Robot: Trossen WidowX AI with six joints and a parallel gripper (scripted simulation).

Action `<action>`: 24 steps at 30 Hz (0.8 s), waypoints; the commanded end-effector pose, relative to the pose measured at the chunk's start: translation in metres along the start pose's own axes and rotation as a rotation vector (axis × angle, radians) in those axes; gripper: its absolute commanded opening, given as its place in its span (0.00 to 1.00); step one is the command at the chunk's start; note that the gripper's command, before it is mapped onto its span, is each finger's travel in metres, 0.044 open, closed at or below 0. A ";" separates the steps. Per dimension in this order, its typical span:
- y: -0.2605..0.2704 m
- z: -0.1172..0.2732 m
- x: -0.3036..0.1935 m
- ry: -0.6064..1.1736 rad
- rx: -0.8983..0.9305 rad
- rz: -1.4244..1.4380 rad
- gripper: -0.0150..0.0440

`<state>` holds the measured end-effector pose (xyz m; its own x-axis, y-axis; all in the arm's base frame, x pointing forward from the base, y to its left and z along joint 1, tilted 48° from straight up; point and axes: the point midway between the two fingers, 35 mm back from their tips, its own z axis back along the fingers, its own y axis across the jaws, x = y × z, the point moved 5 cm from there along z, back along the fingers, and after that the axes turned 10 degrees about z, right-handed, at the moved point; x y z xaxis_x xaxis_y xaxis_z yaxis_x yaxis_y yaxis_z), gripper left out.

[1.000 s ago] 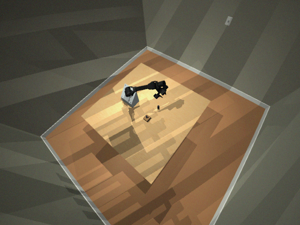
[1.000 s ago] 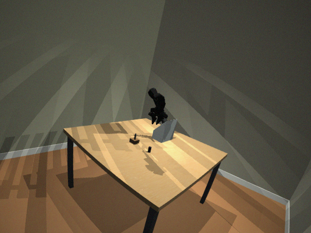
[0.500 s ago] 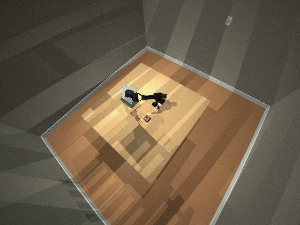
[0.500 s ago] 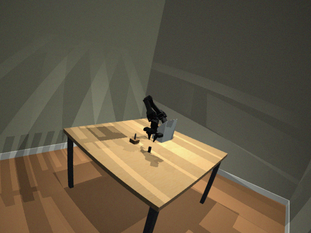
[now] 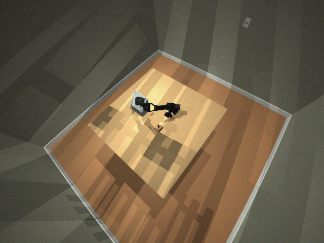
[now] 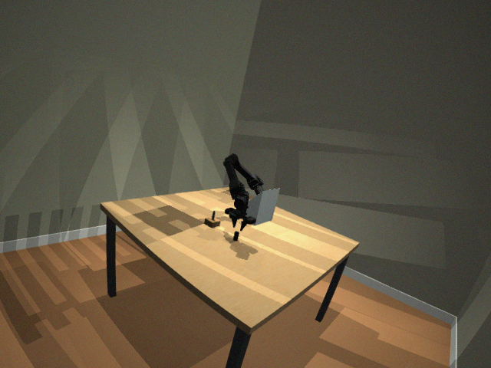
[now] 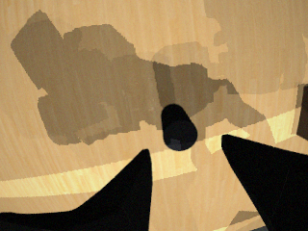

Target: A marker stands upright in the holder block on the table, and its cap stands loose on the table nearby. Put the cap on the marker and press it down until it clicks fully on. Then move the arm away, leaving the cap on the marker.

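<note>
Pale wooden tabletop [image 6: 277, 253] in dim grey room, short dark cylindrical cap [image 7: 179, 127] upright and loose, directly below half-open, empty fingers, marker [image 6: 213, 215] upright in small brown block [image 6: 212, 222] nearby, uncapped.

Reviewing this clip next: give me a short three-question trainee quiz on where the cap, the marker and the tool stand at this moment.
1. True or false: the cap is already on the marker.
2. Multiple choice: the tool is (a) shut on the cap, (b) open above the cap, (c) resting on the holder block.
3. Fill in: the cap stands upright on the ____.

Key: 1. False: the cap stands apart from the marker. 2. b: fingers apart, holding nothing. 3. table.
</note>
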<state>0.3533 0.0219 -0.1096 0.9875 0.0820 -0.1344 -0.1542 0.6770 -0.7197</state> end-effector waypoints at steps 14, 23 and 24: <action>0.001 -0.027 0.000 -0.002 -0.007 0.007 0.66; 0.001 -0.041 0.000 -0.001 -0.008 0.007 0.66; 0.001 -0.043 0.000 -0.001 -0.008 0.007 0.66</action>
<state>0.3528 -0.0054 -0.1353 0.9875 0.0836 -0.1334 -0.1546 0.6762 -0.7203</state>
